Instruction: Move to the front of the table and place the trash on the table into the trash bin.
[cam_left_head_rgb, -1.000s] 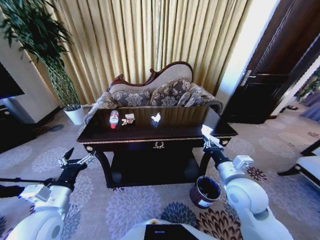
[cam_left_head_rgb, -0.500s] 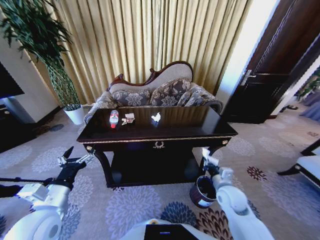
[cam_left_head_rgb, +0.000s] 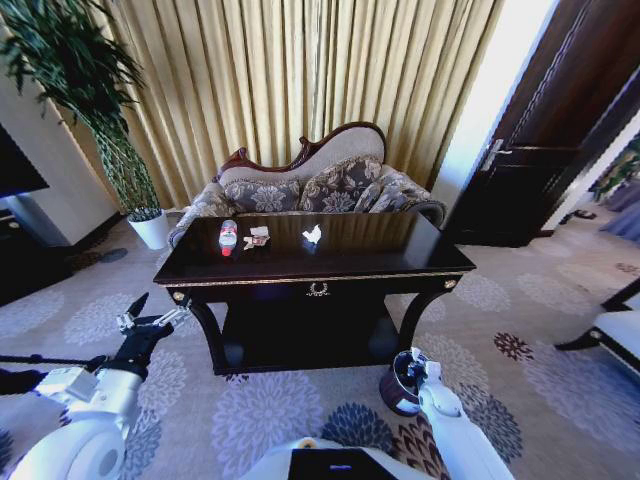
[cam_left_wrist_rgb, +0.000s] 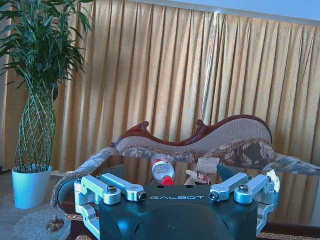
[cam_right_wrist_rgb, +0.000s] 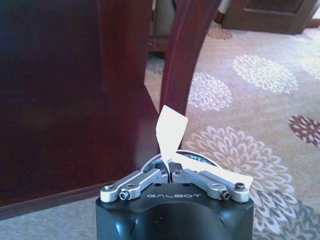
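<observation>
Three pieces of litter lie on the far left part of the dark table: a clear bottle with a red label lying on its side, a crumpled wrapper just beside it, and a white tissue wad a little apart toward the middle. From the left wrist view the bottle and wrapper show just beyond the table edge.

Low on the right, the right tool hangs over the mouth of the trash bin, which stands on the flowered carpet by the table's right front leg. In its own wrist view the right tool is clenched on a white slip of paper that sticks up from between the fingertips, with part of the bin's rim showing just past them. The table leg rises close ahead of the tool and the lower shelf lies beside it.

The left tool is held off the table's left front corner, above the carpet, its fingers spread wide and holding nothing.

Behind the table, close against its far edge, stands a carved sofa with patterned cushions, backed by long gold curtains. A tall plant in a white pot stands at the left, and a dark wooden door at the right.
</observation>
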